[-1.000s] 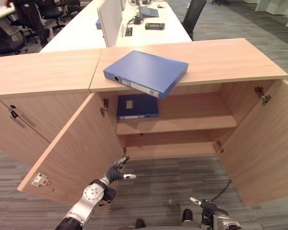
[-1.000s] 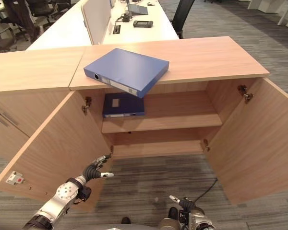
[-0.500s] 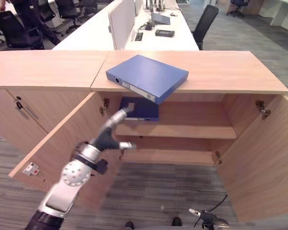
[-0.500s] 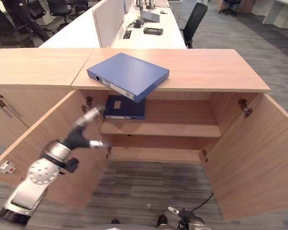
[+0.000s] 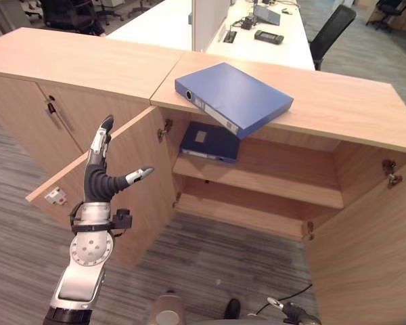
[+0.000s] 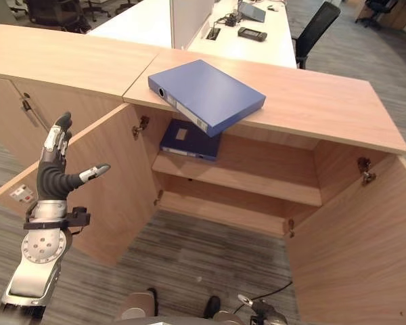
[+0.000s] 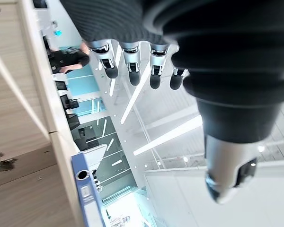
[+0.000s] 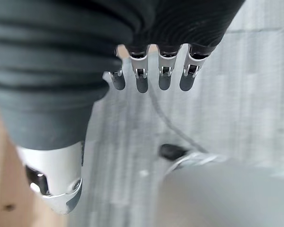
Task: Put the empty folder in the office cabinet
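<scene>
A blue folder (image 5: 233, 97) lies flat on top of the wooden cabinet (image 5: 352, 112), one corner overhanging the front edge; its spine also shows in the left wrist view (image 7: 87, 189). A second blue folder (image 5: 210, 142) lies on the upper shelf inside, at the left. Both cabinet doors stand open. My left hand (image 5: 97, 186) is raised in front of the left door (image 5: 132, 169), open, its fingers (image 7: 130, 66) straight and pointing up, holding nothing. It is well left of and below the top folder. My right hand (image 8: 164, 78) hangs low over the floor, open and empty.
The right door (image 5: 365, 264) swings out towards me. A closed cabinet (image 5: 54, 108) adjoins on the left. Behind stand a white desk (image 5: 162, 20) with a divider panel and devices, and a black chair (image 5: 328, 27). A person (image 7: 68, 61) stands in the background of the left wrist view.
The camera has shifted. My left hand has risen before the left door, fingers now pointing up. The folders lie where they were.
</scene>
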Controlling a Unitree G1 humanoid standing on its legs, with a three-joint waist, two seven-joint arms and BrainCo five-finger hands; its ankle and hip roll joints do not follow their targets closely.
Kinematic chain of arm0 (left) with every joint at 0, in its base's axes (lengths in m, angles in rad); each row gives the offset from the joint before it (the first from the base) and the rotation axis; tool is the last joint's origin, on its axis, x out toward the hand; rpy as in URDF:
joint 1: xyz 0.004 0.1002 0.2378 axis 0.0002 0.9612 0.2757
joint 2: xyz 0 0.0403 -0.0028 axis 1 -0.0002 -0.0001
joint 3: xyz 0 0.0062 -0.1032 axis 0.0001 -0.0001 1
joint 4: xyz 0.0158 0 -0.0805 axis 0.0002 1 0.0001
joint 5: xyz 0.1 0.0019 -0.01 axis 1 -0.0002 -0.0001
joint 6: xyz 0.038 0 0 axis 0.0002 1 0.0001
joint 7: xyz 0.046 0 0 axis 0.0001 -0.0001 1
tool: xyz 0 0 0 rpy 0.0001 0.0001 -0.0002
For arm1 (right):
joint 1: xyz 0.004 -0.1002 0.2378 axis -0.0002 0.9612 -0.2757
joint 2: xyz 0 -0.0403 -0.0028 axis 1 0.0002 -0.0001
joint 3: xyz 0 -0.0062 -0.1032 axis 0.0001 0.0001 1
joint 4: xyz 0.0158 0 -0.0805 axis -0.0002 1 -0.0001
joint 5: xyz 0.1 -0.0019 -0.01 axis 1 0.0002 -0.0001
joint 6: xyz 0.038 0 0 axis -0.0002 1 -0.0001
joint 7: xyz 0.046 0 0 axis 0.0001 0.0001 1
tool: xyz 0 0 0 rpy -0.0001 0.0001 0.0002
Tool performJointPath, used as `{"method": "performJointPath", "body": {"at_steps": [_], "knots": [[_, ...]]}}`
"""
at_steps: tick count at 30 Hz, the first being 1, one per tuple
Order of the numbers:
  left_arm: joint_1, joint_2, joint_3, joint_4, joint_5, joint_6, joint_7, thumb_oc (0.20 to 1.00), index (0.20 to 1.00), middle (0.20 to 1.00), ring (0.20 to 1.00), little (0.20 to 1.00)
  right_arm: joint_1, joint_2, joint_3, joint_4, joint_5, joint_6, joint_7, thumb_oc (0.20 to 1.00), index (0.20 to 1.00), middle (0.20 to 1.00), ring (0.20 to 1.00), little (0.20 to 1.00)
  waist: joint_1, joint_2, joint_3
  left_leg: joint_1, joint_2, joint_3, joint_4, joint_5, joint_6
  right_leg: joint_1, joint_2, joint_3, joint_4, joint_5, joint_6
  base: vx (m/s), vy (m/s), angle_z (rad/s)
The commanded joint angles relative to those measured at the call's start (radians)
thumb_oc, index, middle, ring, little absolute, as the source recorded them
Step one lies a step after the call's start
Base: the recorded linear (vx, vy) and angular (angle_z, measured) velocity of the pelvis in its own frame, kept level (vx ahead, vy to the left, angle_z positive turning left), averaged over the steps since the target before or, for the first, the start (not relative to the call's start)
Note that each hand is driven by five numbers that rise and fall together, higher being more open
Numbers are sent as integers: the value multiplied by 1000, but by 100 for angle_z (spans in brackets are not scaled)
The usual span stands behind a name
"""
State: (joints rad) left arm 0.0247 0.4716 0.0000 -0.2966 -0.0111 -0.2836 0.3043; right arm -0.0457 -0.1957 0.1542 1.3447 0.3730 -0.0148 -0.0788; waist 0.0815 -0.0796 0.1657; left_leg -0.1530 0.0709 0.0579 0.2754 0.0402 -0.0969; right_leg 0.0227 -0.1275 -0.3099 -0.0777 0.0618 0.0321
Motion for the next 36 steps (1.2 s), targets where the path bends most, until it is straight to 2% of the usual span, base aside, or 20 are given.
{"method": "performJointPath", "body": {"at_steps": [1,3,6,11,13,14,15,16,18,19,20,22,24,26,28,30,31,32,34,36], "knots": [[-45,21,23,-97,72,-48,31,1000,1000,1000,1000,1000,-28,6,-7,24,11,-9,-11,1000,1000,1000,1000,1000,2,22,-31,-32,-29,-15,-172,4,12,117,33,45,-10,-85,94,263,186,-39],[-38,28,22,-108,87,-53,31,1000,1000,1000,1000,1000,-24,3,-24,34,11,-12,-18,1000,1000,1000,1000,1000,-5,34,-51,2,-40,-41,-221,12,17,126,30,57,-10,-91,97,235,168,-20],[-24,43,19,-114,92,-53,20,1000,1000,1000,1000,1000,-20,4,-48,42,15,-8,-24,1000,1000,1000,1000,1000,-15,43,-74,50,-54,-30,-255,3,28,138,0,66,-10,-93,111,162,157,0],[1,55,44,-135,68,-56,6,1000,1000,1000,1000,1000,-28,17,-51,45,0,6,-20,1000,1000,1000,1000,1000,-4,46,-87,92,-75,-3,-289,-19,51,132,-39,91,-10,-81,138,89,144,-32],[10,56,55,-143,59,-58,-2,1000,1000,1000,1000,1000,-37,24,-52,40,-11,11,-16,1000,1000,1000,1000,1000,2,45,-90,102,-93,16,-297,-35,68,126,-73,96,-7,-59,160,93,247,-20],[21,57,65,-154,52,-58,-10,1000,1000,1000,1000,1000,-39,28,-54,31,-33,16,-9,1000,1000,1000,1000,1000,12,49,-90,135,-121,40,-327,-49,87,101,-134,79,73,-21,187,96,255,-32],[22,57,65,-155,51,-58,-10,1000,1000,1000,1000,1000,-39,28,-54,31,-33,16,-9,1000,1000,1000,1000,1000,13,49,-90,137,-122,41,-330,-47,89,98,-136,82,79,-24,188,99,262,-32],[23,61,68,-153,53,-53,-8,1000,1000,1000,1000,1000,-42,31,-57,27,-37,17,-12,1000,1000,1000,1000,1000,16,52,-82,158,-124,51,-348,-51,88,68,-169,55,140,10,192,23,64,-35],[22,65,68,-155,60,-49,-6,1000,1000,1000,1000,1000,-43,34,-56,24,-40,14,-17,1000,1000,1000,1000,1000,16,51,-76,166,-124,56,-353,-55,87,49,-182,33,150,34,191,28,35,-24],[17,75,55,-154,72,-45,-13,1000,1000,1000,1000,1000,-49,38,-48,20,-46,14,-16,1000,1000,1000,1000,1000,6,53,-69,182,-117,58,-360,-62,86,8,-158,2,128,33,176,28,5,-25],[17,75,55,-154,72,-45,-13,1000,1000,1000,1000,1000,-49,38,-48,20,-46,14,-16,1000,1000,1000,1000,1000,6,53,-69,182,-117,58,-360,-62,86,8,-158,2,128,33,176,64,-8,-25],[1,84,27,-140,86,-42,-16,1000,1000,1000,1000,1000,-57,42,-37,16,-43,10,-16,1000,1000,1000,1000,1000,-23,55,-56,207,-110,45,-361,-74,89,-51,-93,12,90,37,160,83,-22,-16],[-10,94,4,-129,104,-37,-18,1000,1000,1000,1000,1000,-59,45,-28,13,-38,8,-18,1000,1000,1000,1000,1000,-44,52,-38,234,-107,42,-358,-84,89,-84,-57,27,65,46,159,95,-36,-9],[-32,92,-34,-108,126,-32,-24,1000,1000,1000,1000,1000,-53,49,-12,22,-34,7,-20,1000,1000,1000,1000,1000,-51,43,-43,250,-108,38,-355,-91,89,-45,-50,47,31,48,157,141,-95,5],[-53,89,-57,-85,131,-30,-19,1000,1000,1000,1000,1000,-50,48,-3,17,-31,6,-20,1000,1000,1000,1000,1000,-57,47,-48,257,-94,36,-360,-93,83,-43,-39,77,40,49,158,136,-130,28],[-76,93,-77,-79,140,-27,-14,1000,1000,1000,1000,1000,-54,45,7,14,-26,0,-25,1000,1000,1000,1000,1000,-78,49,-39,259,-81,22,-363,-92,80,-93,6,122,24,60,146,92,-127,-12],[-78,93,-78,-77,141,-28,-13,1000,1000,1000,1000,1000,-55,44,7,14,-25,-1,-25,1000,1000,1000,1000,1000,-77,52,-42,257,-77,23,-363,-95,79,-96,10,123,23,61,144,150,-168,-8],[-77,93,-79,-79,155,-30,-18,1000,1000,1000,1000,1000,-51,45,5,30,-22,-1,-26,1000,1000,1000,1000,1000,-86,44,-52,266,-72,18,-360,-104,70,-83,31,145,-5,52,139,166,-178,-2],[-69,86,-72,-76,151,-32,-16,1000,1000,1000,1000,1000,-46,44,8,46,-30,0,-28,1000,1000,1000,1000,1000,-86,39,-64,282,-54,25,-356,-116,52,-64,38,140,-10,47,135,194,-231,11],[-76,79,-75,-71,139,-32,-18,1000,1000,1000,1000,1000,-38,38,5,48,-23,-5,-29,1000,1000,1000,1000,1000,-94,27,-65,271,-21,31,-284,-134,34,-38,48,133,-8,30,123,133,-196,10]]}}
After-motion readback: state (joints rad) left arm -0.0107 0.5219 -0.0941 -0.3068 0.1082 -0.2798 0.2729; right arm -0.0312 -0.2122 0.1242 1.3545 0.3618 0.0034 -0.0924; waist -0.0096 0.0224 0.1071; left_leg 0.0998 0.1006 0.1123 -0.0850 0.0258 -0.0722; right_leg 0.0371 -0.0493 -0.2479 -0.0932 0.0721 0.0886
